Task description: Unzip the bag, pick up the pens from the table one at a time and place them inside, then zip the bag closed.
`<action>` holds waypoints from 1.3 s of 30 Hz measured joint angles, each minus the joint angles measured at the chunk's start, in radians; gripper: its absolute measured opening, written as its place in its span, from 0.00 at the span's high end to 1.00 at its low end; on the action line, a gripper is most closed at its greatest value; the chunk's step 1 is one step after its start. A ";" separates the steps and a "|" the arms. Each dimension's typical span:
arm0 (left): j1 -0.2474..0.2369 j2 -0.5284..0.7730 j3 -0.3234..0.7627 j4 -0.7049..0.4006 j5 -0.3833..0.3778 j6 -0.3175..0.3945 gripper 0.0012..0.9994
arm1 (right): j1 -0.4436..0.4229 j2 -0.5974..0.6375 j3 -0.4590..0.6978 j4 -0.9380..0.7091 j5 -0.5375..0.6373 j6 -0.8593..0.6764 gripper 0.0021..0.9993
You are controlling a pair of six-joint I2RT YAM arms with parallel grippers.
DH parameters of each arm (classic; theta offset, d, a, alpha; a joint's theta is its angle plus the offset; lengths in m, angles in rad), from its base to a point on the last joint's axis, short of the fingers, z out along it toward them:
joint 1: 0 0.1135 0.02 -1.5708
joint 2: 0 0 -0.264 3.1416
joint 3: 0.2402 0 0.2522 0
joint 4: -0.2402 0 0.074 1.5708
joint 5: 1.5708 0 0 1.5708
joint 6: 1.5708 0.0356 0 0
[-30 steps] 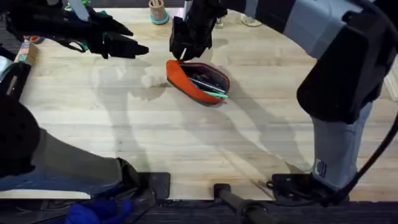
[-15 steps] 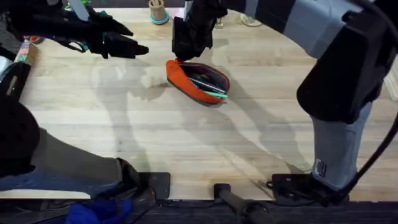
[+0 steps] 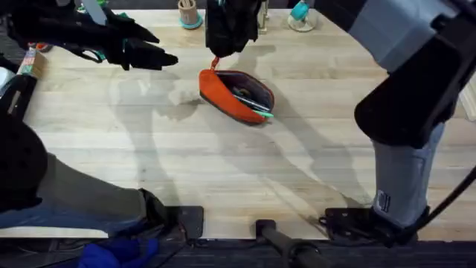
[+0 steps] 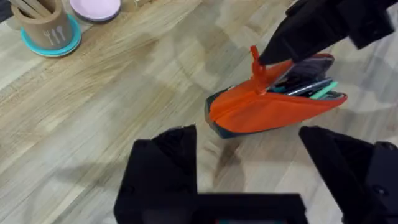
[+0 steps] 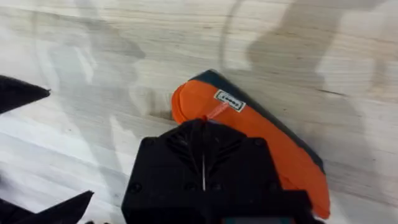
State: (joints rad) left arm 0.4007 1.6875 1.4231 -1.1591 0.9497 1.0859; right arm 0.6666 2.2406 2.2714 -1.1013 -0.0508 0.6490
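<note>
One bag [image 3: 234,95] lies open on the bench [image 3: 223,164], two pens [image 3: 249,101] inside it. The right claw [image 3: 216,58] pinches its red pull [image 4: 255,62] closed at one end. The left claw [image 3: 165,58] hovers nearby, fingers spread apart.

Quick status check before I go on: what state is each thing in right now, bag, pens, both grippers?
Bag: lying on the table, mouth open, zipper not closed.
Pens: inside the bag, green tip sticking out of the opening.
Red zipper pull: lifted upright, pinched by the right gripper.
Right gripper: shut on the zipper pull.
Left gripper: open, holding nothing, apart from the bag.
</note>
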 joint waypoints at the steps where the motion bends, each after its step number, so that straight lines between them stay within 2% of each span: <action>1: 0.000 0.000 0.000 0.000 0.000 0.000 0.01 | 0.000 0.000 0.010 -0.009 0.004 -0.003 0.97; 11: 0.000 0.000 0.000 0.000 0.000 0.000 0.01 | -0.017 0.000 0.104 -0.080 0.037 -0.023 0.97; 39: 0.000 0.000 0.000 0.000 0.000 0.000 0.01 | -0.037 0.000 0.144 -0.284 0.063 -0.105 0.97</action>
State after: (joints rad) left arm 0.4007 1.6878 1.4231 -1.1591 0.9497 1.0859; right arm 0.6296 2.2402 2.4156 -1.3849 0.0118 0.5444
